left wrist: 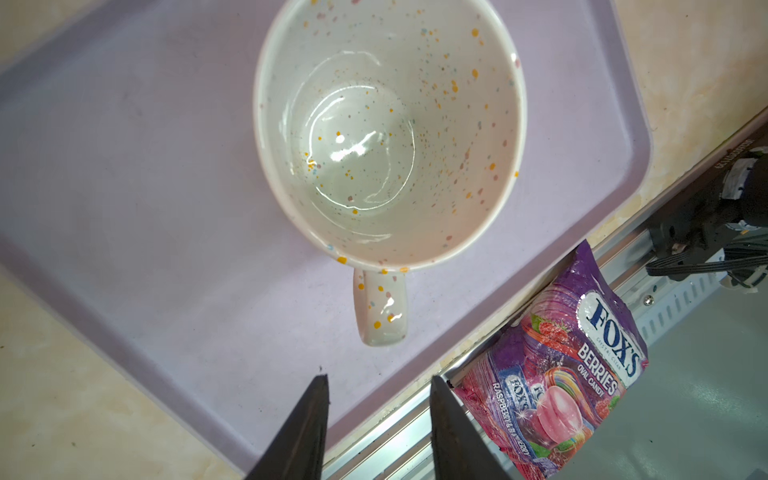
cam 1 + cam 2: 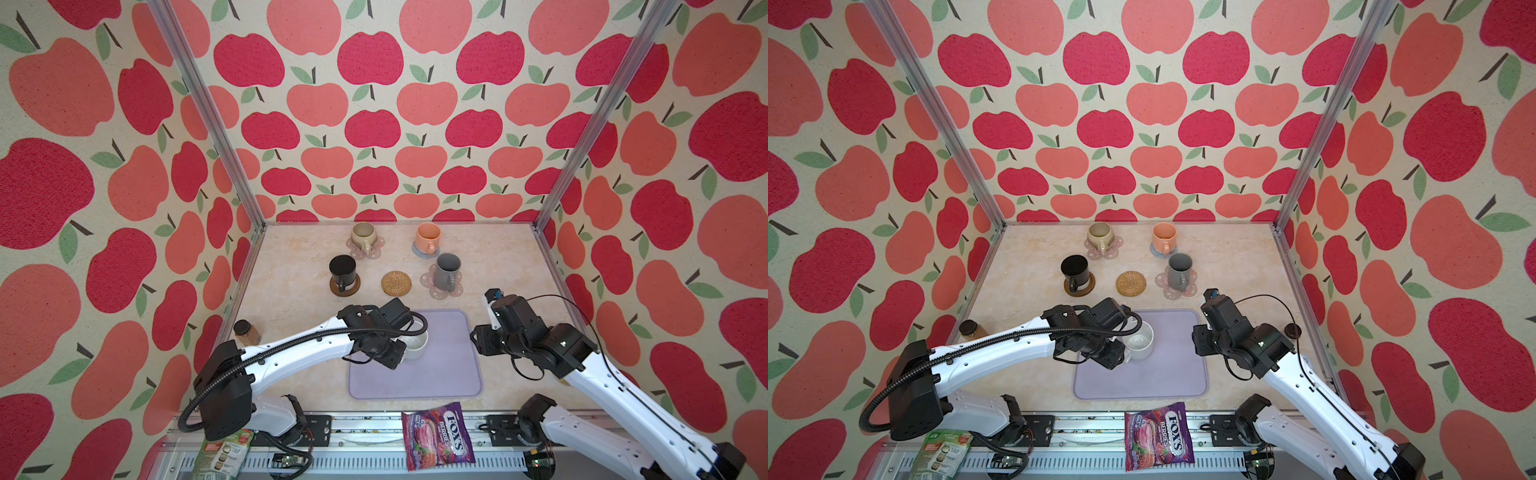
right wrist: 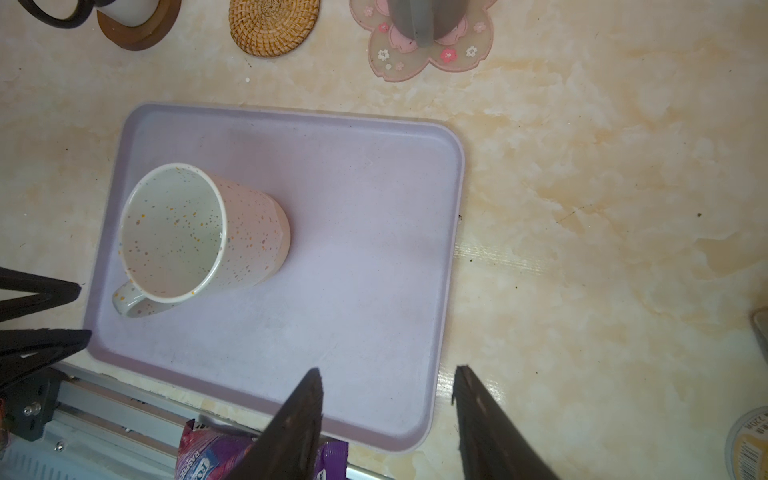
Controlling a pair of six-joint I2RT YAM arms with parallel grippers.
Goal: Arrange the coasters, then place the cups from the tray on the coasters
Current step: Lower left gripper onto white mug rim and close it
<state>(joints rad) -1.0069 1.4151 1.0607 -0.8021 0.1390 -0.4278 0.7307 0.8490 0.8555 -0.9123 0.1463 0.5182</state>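
A speckled white cup (image 1: 386, 137) stands upright on the lavender tray (image 3: 353, 249), its handle (image 1: 380, 309) pointing at my left gripper (image 1: 379, 379). That gripper is open and empty, its tips just short of the handle. My right gripper (image 3: 388, 369) is open and empty over the tray's near right corner. The woven rattan coaster (image 2: 396, 283) is bare. Black cup (image 2: 343, 268) sits on the brown disc, beige cup (image 2: 362, 236) and grey cup (image 2: 446, 269) on pink flower coasters, orange cup (image 2: 428, 236) on the grey-blue coaster.
A brown-lidded jar (image 2: 245, 331) stands at the left wall and another jar lid (image 2: 1292, 331) shows by the right wall. A purple candy bag (image 2: 436, 436) and a green packet (image 2: 224, 453) lie on the front rail. Apple-patterned walls enclose three sides.
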